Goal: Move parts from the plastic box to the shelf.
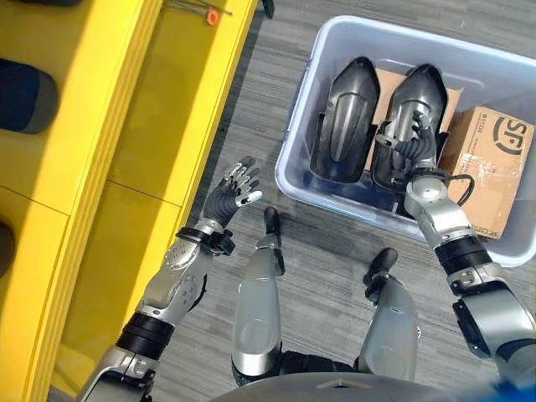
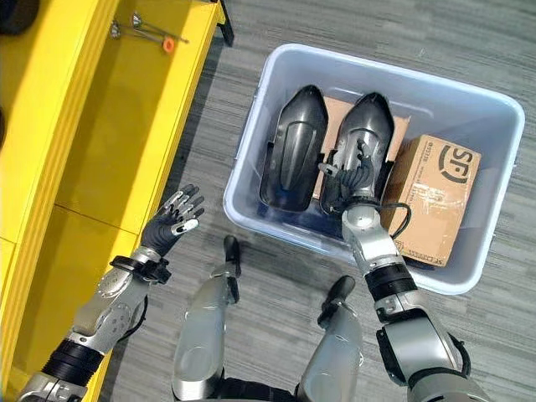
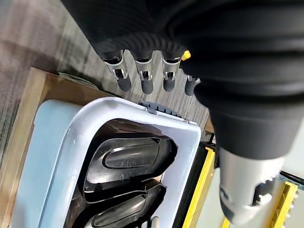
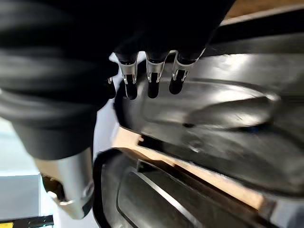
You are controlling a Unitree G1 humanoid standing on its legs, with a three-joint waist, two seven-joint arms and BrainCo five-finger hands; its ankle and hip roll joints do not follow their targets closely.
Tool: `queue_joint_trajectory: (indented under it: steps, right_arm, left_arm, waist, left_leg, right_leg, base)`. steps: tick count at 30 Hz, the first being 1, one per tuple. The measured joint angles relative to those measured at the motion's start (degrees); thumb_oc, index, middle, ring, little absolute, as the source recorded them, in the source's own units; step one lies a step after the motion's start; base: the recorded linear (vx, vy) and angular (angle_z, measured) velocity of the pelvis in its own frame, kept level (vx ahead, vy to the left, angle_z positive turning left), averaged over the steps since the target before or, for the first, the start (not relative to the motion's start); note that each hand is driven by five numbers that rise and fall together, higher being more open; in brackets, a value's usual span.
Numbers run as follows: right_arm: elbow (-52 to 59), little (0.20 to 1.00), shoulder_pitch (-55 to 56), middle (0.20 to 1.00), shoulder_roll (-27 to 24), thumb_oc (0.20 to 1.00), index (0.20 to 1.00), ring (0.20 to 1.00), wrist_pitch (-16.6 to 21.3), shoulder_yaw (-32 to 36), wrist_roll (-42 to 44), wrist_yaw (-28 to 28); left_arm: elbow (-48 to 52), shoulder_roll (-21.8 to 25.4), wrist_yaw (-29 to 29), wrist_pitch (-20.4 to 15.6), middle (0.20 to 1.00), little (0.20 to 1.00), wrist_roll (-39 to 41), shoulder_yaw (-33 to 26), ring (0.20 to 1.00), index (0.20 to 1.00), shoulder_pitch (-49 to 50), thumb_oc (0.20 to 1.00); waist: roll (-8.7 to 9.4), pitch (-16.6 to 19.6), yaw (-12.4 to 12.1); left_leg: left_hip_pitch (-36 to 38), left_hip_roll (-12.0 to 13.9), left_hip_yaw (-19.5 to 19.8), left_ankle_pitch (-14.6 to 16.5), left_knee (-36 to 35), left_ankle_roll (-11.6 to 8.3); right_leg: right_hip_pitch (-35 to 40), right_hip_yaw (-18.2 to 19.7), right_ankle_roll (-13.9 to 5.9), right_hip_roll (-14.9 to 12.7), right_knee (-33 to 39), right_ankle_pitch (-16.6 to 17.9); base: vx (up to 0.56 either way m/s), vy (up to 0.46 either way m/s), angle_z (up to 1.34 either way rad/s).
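Parts: two dark moulded shells (image 1: 345, 117) (image 1: 417, 117) lie side by side in the plastic box (image 1: 293, 142) beside a cardboard carton (image 1: 490, 163). They look rigid, light and glossy, so slippery; an edge grip suits best. The right hand (image 1: 412, 144) moves above the right shell, finger curl hard to judge. The left hand (image 1: 232, 191) hangs open by the yellow shelf (image 1: 126, 126).
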State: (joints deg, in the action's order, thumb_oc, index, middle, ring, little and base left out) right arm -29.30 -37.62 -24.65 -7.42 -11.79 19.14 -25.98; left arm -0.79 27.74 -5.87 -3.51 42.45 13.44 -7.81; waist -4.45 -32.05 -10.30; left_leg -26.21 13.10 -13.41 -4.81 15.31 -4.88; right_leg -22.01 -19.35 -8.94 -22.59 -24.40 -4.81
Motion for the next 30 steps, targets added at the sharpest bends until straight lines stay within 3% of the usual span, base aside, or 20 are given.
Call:
queue_joint_trajectory:
  steps: [4,9,15,21,26,29,30]
  right_arm:
    - [-0.59,1.000,-0.31,1.000,2.49,1.000,1.000,1.000,-1.19,-0.96,9.82,3.24]
    - [-0.44,1.000,-1.46,1.000,4.48,1.000,1.000,1.000,-3.13,-3.36,15.57,7.39]
    - [2.20,1.000,-3.18,1.000,3.64,1.000,1.000,1.000,-5.32,-6.06,10.60,7.95]
    - [2.71,1.000,-3.56,1.000,3.22,1.000,1.000,1.000,-6.28,-6.75,5.66,7.54]
    - [3.34,1.000,-7.48,1.000,1.73,1.000,1.000,1.000,-4.48,-6.60,-7.54,-3.51]
    - [11.09,1.000,-7.53,1.000,1.55,1.000,1.000,1.000,2.98,-1.73,-16.85,-14.49]
    - [13.55,1.000,-7.46,1.000,1.92,1.000,1.000,1.000,4.61,-1.76,-17.97,-15.32]
  left_arm:
    - [0.01,-0.17,-0.03,0.90,1.000,1.000,0.15,-0.01,1.000,1.000,0.67,1.000]
    - [0.03,-0.53,-0.04,2.11,1.000,1.000,0.09,0.02,1.000,1.000,0.32,1.000]
    - [0.10,-1.47,-0.02,4.59,1.000,1.000,-0.37,0.36,1.000,1.000,0.27,1.000]
    - [0.07,-1.47,-0.01,4.59,1.000,1.000,-0.32,0.55,1.000,1.000,0.93,1.000]
    - [0.07,-1.48,0.04,4.36,1.000,1.000,-0.05,2.64,1.000,1.000,0.85,1.000]
    - [0.08,-1.97,2.50,3.05,1.000,1.000,0.95,5.70,1.000,1.000,0.97,1.000]
    - [0.09,-2.14,2.62,3.03,1.000,1.000,1.09,6.22,1.000,1.000,0.78,1.000]
  waist:
    - [-0.03,0.02,-0.19]
    - [-0.05,0.04,-0.17]
    - [-0.16,0.06,-0.07]
    - [-0.40,0.11,-0.10]
    - [-0.81,0.09,0.21]
    - [-1.35,0.12,1.31]
    - [-1.40,0.13,1.70]
  left_leg:
    - [-1.70,0.01,0.63,0.01,0.87,0.04]
    - [-3.25,0.34,1.44,-0.33,1.32,-0.19]
    - [-4.91,0.80,1.55,-0.86,1.65,-0.51]
    - [-4.91,0.87,1.55,-0.94,1.73,-0.49]
    - [-4.94,0.90,1.41,-1.28,1.45,-0.46]
    - [-4.89,0.78,0.98,-1.58,0.78,-0.43]
    - [-4.79,0.82,0.77,-1.57,0.77,-0.42]
  right_leg:
    - [-1.92,0.00,0.33,-0.39,-1.92,-0.70]
    - [-3.95,-0.07,0.84,-0.51,-4.54,-1.92]
    - [-6.67,0.26,1.81,-0.47,-6.75,-2.76]
    - [-6.74,0.28,1.81,-0.52,-6.99,-2.76]
    - [-7.44,0.75,1.85,-0.50,-7.16,-2.78]
    - [-7.59,1.29,1.58,-0.09,-5.68,-1.99]
    - [-7.59,1.45,1.56,-0.03,-5.44,-1.73]
  base:
    - [0.02,0.002,0.05]
    - [0.01,-0.005,0.02]
    - [0.00,0.004,-0.03]
    - [-0.01,0.004,0.00]
    - [-0.04,0.031,-0.02]
    - [-0.03,0.059,-0.08]
    - [-0.01,0.042,-0.12]
